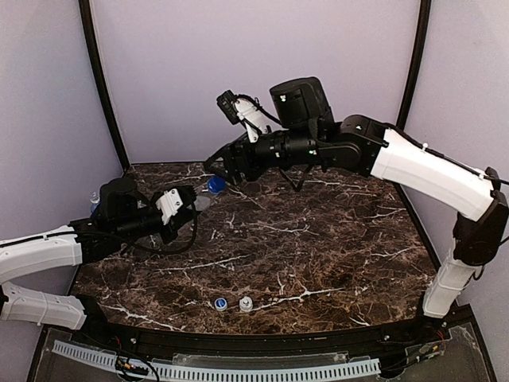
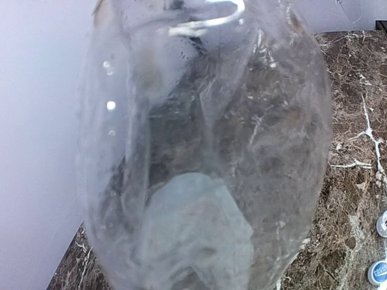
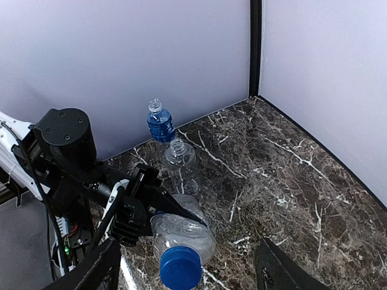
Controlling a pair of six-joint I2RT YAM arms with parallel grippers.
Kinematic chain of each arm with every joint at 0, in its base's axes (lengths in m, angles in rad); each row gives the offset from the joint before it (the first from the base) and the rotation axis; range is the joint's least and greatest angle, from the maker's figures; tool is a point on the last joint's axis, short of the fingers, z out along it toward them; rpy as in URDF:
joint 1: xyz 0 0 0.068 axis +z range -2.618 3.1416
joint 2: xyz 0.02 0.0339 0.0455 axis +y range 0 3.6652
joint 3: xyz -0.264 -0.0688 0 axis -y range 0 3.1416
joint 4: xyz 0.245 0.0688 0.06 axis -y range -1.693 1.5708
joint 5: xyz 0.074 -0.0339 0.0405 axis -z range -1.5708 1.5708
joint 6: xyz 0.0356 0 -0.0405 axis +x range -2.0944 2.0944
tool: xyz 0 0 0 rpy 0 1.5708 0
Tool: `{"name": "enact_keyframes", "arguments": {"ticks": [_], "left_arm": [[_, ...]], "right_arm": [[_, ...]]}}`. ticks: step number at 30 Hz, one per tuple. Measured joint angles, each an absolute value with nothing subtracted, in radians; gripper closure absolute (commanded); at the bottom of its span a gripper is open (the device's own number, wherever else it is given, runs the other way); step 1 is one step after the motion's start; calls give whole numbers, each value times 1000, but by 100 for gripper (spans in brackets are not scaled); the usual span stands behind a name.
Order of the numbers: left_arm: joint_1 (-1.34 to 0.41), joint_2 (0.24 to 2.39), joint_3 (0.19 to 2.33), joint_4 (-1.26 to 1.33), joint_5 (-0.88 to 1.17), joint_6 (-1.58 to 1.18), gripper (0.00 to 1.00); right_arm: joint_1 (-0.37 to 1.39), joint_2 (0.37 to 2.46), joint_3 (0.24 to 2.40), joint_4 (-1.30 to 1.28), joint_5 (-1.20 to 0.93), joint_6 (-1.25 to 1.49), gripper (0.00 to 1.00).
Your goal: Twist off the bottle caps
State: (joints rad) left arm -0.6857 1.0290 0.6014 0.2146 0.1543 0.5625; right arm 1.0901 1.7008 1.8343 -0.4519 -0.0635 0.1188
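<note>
My left gripper (image 1: 189, 208) is shut on a clear crumpled bottle (image 3: 184, 232) and holds it tilted above the table. The bottle's plain blue cap (image 3: 180, 267) is on its neck and points at my right gripper (image 1: 228, 171). The right gripper is open. Its dark fingers (image 3: 97, 269) stand wide on either side of the cap, apart from it. The held bottle fills the left wrist view (image 2: 205, 151) and hides the left fingers there. A white cap with a blue top (image 1: 220, 303) and a white cap (image 1: 246, 303) lie loose near the front edge.
Two uncapped bottles stand by the back left wall: one with a blue label (image 3: 160, 124) and an unlabelled one (image 3: 179, 163) just in front of it. The two loose caps also show at the right edge of the left wrist view (image 2: 380, 272).
</note>
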Motion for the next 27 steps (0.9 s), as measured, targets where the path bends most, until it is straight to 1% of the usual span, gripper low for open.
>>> {"name": "enact_keyframes", "arguments": {"ticks": [4,8,9,13,17,21,23,24,27], "left_arm": [[-686,1029,601,216,141,563,83],[-686,1029,601,216,137,563,83],[-686,1029,601,216,136,563,83],[-686,1029,601,216,136,564,83],[-686,1029,596,216,131,564,83],[-686,1029,592,217,126,564,84],[-686,1029,590,218,122,566,84],[-686,1029,589,217,120,567,84],[-685,1029,588,215,118,569,86]], "right_arm": [[1093,1740,1859,-498,-61,184,27],[1093,1764,1861,-543,-52,216,32],[1093,1768,1861,-551,-51,220,35],[1093,1786,1872,-577,-55,231,54],[1093,1800,1883,-586,-63,231,62],[1095,1805,1887,-589,-81,226,80],[1095,1809,1890,-591,-90,218,95],[1095,1811,1892,-594,-97,218,100],[1089,1818,1900,-603,-128,177,100]]}}
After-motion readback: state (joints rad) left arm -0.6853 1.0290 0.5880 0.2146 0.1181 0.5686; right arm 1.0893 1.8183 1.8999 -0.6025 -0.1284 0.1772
